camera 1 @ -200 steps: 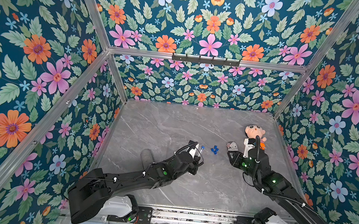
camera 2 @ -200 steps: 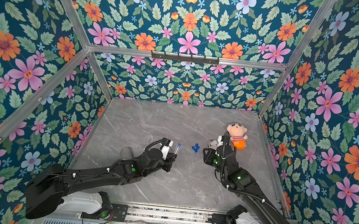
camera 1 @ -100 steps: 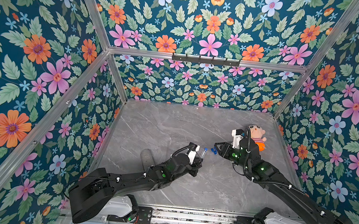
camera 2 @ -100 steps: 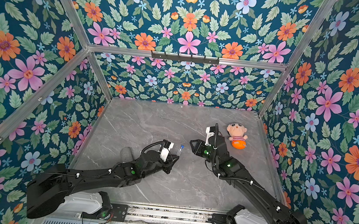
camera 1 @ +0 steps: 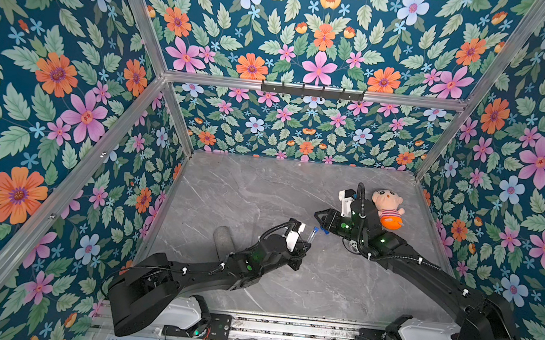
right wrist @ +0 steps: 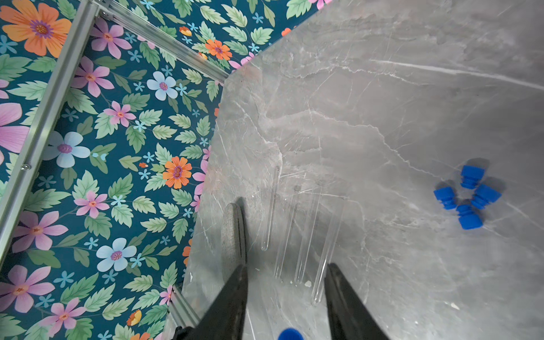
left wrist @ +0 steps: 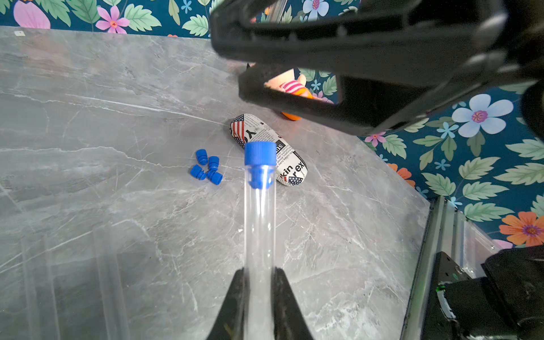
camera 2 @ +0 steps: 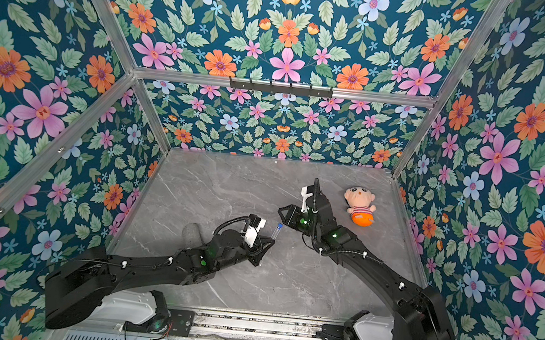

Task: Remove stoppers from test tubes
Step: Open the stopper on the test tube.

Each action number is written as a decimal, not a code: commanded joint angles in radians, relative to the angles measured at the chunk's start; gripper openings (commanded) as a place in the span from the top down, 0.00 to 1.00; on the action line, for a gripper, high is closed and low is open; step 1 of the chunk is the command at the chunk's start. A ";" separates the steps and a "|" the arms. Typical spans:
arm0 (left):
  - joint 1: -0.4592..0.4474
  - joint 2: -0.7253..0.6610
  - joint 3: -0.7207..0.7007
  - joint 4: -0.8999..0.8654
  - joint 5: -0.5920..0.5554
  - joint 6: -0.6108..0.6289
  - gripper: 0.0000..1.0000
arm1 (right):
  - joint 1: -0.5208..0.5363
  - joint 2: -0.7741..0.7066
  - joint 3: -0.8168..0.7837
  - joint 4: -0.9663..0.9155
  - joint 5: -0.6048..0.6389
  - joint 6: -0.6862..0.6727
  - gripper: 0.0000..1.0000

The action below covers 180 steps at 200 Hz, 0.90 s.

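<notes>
My left gripper (left wrist: 259, 273) is shut on a thin clear test tube (left wrist: 259, 229), which points up and away with a blue stopper (left wrist: 259, 153) in its mouth. In both top views the tube (camera 1: 311, 236) (camera 2: 276, 231) sticks out of the left gripper (camera 1: 304, 246) (camera 2: 268, 244). The right gripper (right wrist: 285, 268) (camera 1: 319, 215) (camera 2: 283, 210) is open and empty, just beyond the stoppered end; the stopper (right wrist: 290, 334) shows between its fingers, apart from them. Several loose stoppers (left wrist: 207, 169) (right wrist: 468, 197) lie in a cluster on the marble. Several bare test tubes (right wrist: 312, 232) lie side by side.
A grey speckled cylinder (camera 1: 224, 240) (right wrist: 232, 235) lies by the left wall beside the bare tubes. A newsprint-patterned oval case lies under the right arm. A plush doll (camera 1: 388, 207) (camera 2: 360, 206) sits at the right, behind the right wrist.
The right gripper has swung left from beside the doll to the stoppered end of the held tube. The left arm has shifted only slightly and kept its grip.
</notes>
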 commanded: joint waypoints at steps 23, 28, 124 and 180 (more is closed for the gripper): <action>-0.001 0.002 0.001 0.056 0.013 0.000 0.87 | 0.001 0.037 0.009 0.054 -0.056 0.028 0.57; 0.000 0.002 0.001 0.057 0.012 0.001 0.87 | 0.001 0.039 0.008 0.052 -0.058 0.029 0.57; -0.001 0.022 0.012 0.068 0.012 0.002 0.87 | 0.014 0.068 0.005 0.068 -0.067 0.030 0.62; 0.001 0.026 0.015 0.070 0.010 0.003 0.88 | 0.017 0.079 0.003 0.075 -0.070 0.032 0.69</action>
